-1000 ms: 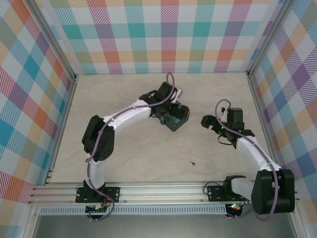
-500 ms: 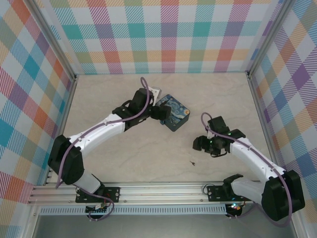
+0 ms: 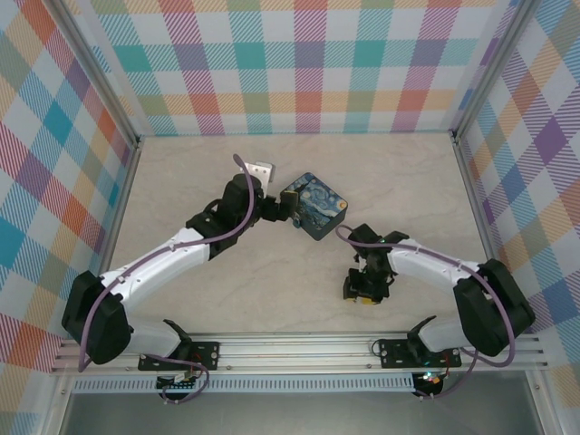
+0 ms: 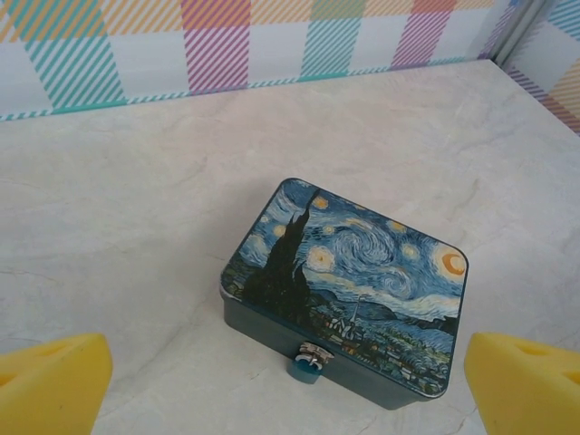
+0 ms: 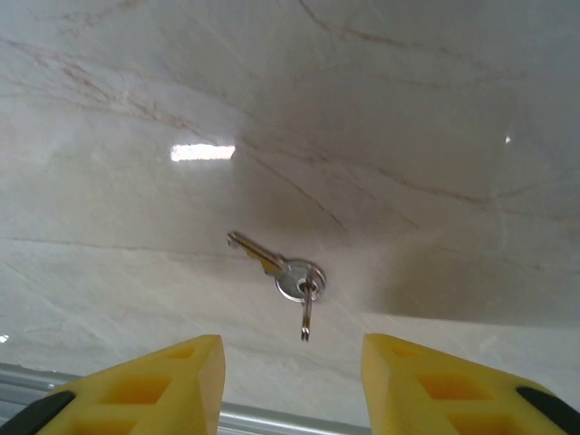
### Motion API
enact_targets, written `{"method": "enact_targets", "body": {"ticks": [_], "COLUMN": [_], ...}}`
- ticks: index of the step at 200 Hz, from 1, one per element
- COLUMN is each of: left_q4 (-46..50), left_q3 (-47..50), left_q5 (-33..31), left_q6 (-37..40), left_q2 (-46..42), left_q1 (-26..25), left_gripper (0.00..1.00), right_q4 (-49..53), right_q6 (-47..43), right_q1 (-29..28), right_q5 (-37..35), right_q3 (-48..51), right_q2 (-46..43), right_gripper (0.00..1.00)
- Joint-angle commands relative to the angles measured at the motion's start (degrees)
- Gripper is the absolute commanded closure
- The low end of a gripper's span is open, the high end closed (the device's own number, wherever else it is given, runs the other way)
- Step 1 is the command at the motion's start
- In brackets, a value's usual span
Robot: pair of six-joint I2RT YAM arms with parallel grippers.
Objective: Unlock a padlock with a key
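Note:
The blue starry-night tin sits mid-table, and the tiny blue padlock with its silvery shackle hangs on the tin's front latch. My left gripper hovers just left of the tin, open wide, its yellow fingertips spread on both sides of the padlock without touching it. The small metal key, with a tiny ring piece on its head, lies flat on the marble. My right gripper points down just short of it, its yellow fingers apart and nothing between them. From above, the right gripper is low near the table's front.
A small white bracket is fixed to the left wrist. Checked walls enclose the table on three sides. The aluminium rail runs along the near edge, below the key in the right wrist view.
The left arm drew back leftward off the tin, uncovering it. The right arm swung forward and down to the key, and its jaws narrowed.

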State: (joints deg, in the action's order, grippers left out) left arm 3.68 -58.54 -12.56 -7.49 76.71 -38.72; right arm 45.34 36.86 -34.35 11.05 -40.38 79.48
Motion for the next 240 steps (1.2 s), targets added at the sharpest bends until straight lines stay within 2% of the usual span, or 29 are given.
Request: {"method": "enact_targets", "body": {"ticks": [1, 142, 183, 206, 240], "left_q4": [-1.8, -0.7, -0.5, -0.2, 1.8], "left_q3": [1.2, 0.9, 1.0, 0.9, 0.5], "left_q5": [-1.8, -3.2, -3.7, -4.0, -3.1], "left_q6": [1.2, 1.5, 1.7, 1.8, -0.1], "left_q2": [-1.7, -3.1, -3.4, -3.8, -4.9], "left_q1": [0.6, 0.7, 0.7, 0.7, 0.7], "left_gripper": [0.0, 0.0, 0.0, 0.0, 0.0], "right_q4": [-1.5, -4.0, -3.1, -3.6, -11.0], "right_q6": [1.3, 0.4, -0.1, 0.1, 4.3], "right_q1": [-0.4, -0.6, -0.8, -0.9, -0.8], "right_q5": [0.1, -1.3, -2.5, -2.7, 0.4], "right_q3": [-1.7, 1.2, 0.9, 0.6, 1.7], "right_q2": [1.6, 6.3, 6.3, 5.1, -2.1], "right_gripper": [0.59, 0.82, 0.91, 1.0, 1.0]}}
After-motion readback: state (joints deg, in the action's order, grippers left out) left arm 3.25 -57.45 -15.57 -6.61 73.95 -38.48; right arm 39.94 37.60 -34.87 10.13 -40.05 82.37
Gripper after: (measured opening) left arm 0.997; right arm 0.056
